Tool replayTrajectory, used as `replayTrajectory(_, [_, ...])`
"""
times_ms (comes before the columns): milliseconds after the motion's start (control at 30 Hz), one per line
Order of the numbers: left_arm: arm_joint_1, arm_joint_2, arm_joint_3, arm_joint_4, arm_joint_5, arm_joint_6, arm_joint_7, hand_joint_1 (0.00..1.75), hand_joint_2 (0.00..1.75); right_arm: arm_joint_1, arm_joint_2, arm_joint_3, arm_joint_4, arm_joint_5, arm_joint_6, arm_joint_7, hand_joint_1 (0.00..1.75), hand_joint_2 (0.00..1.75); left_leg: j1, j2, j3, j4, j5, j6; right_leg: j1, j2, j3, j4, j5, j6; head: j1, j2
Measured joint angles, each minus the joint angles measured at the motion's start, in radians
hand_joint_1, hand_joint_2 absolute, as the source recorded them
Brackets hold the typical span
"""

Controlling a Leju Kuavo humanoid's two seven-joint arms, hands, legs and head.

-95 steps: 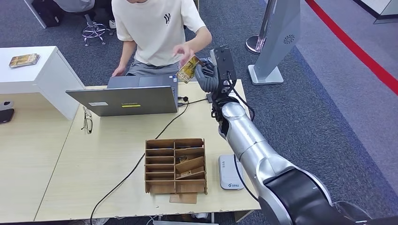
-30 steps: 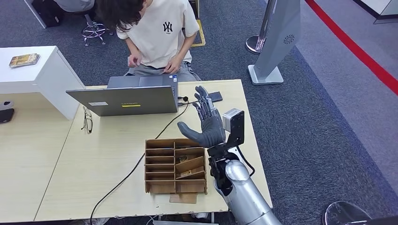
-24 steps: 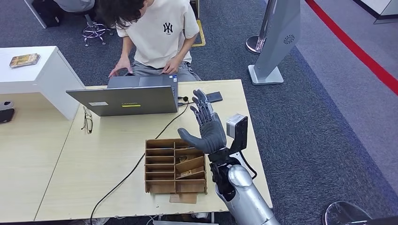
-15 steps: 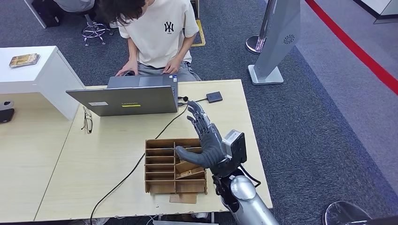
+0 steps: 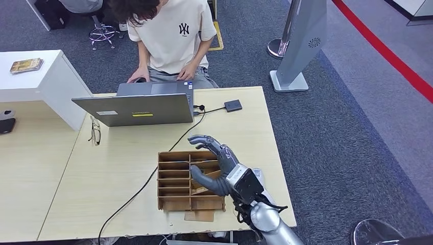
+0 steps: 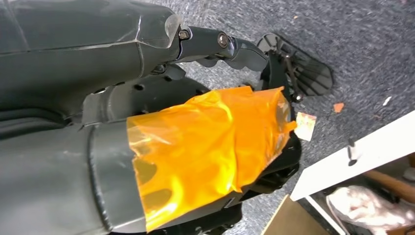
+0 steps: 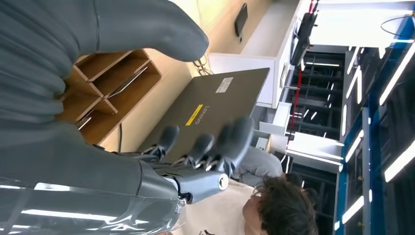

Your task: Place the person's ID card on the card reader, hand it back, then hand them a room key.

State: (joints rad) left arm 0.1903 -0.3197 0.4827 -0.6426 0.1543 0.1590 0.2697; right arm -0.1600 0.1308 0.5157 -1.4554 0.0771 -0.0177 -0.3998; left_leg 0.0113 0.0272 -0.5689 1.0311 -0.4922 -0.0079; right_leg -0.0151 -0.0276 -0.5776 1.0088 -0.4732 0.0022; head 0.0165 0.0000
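The wooden key rack [image 5: 190, 180], low in the centre of the head view on the light surface [image 5: 127, 153], holds tan cards in its right-hand slots, and the right robot hand [image 5: 212, 163] hovers just above those slots with fingers spread and nothing in them. Seconds earlier this hand offered a card up to the person [image 5: 168, 35] at the top of the frame; it has since come back empty, so the ID appears returned and the room-key pick comes next. The card reader [image 5: 258, 176] is mostly hidden behind the wrist; the left robot hand is open and empty.
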Motion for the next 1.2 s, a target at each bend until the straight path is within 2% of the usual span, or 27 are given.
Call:
replayTrajectory(167, [0.040,-0.009,-0.066,-0.060,0.024,0.024,0.018,0.00,0.00,0.002,-0.011,0.018,-0.005,0.119,-0.080,0.003,1.74,1.75,0.000,0.000,0.000,0.000,0.000,0.000,0.000,0.000,0.000,0.000,0.000,0.000,0.000,0.000])
replayTrajectory(233, [0.051,-0.012,-0.081,-0.076,0.029,0.032,0.021,0.00,0.00,0.002,-0.016,0.028,-0.006,0.168,-0.112,0.009,1.69,1.75,0.000,0.000,0.000,0.000,0.000,0.000,0.000,0.000,0.000,0.000,0.000,0.000,0.000,0.000])
replayTrajectory(333, [0.062,-0.016,-0.100,-0.094,0.035,0.043,0.023,0.00,0.00,0.002,-0.024,0.044,-0.006,0.245,-0.164,0.024,1.45,1.75,0.000,0.000,0.000,0.000,0.000,0.000,0.000,0.000,0.000,0.000,0.000,0.000,0.000,0.000])
replayTrajectory(467, [0.068,-0.018,-0.114,-0.110,0.040,0.052,0.028,0.00,0.00,0.002,-0.033,0.063,-0.006,0.320,-0.219,0.045,0.95,1.75,0.000,0.000,0.000,0.000,0.000,0.000,0.000,0.000,0.000,0.000,0.000,0.000,0.000,0.000])
replayTrajectory(533, [0.069,-0.018,-0.117,-0.114,0.041,0.054,0.032,0.00,0.00,0.002,-0.037,0.069,-0.005,0.343,-0.237,0.054,0.79,1.75,0.000,0.000,0.000,0.000,0.000,0.000,0.000,0.000,0.000,0.000,0.000,0.000,0.000,0.000])
replayTrajectory(600, [0.070,-0.018,-0.119,-0.117,0.040,0.054,0.032,0.00,0.00,0.002,-0.040,0.075,-0.004,0.362,-0.253,0.062,0.72,1.75,0.000,0.000,0.000,0.000,0.000,0.000,0.000,0.000,0.000,0.000,0.000,0.000,0.000,0.000])
replayTrajectory(833, [0.070,-0.018,-0.121,-0.118,0.027,0.051,0.032,0.00,0.00,0.002,-0.051,0.091,-0.003,0.428,-0.303,0.090,0.58,1.75,0.000,0.000,0.000,0.000,0.000,0.000,0.000,0.000,0.000,0.000,0.000,0.000,0.000,0.000])
replayTrajectory(1200, [0.070,-0.018,-0.121,-0.118,-0.001,0.039,0.032,0.00,0.00,0.001,-0.063,0.112,0.013,0.536,-0.379,0.140,0.68,1.75,0.000,0.000,0.000,0.000,0.000,0.000,0.000,0.000,0.000,0.000,0.000,0.000,0.000,0.000])
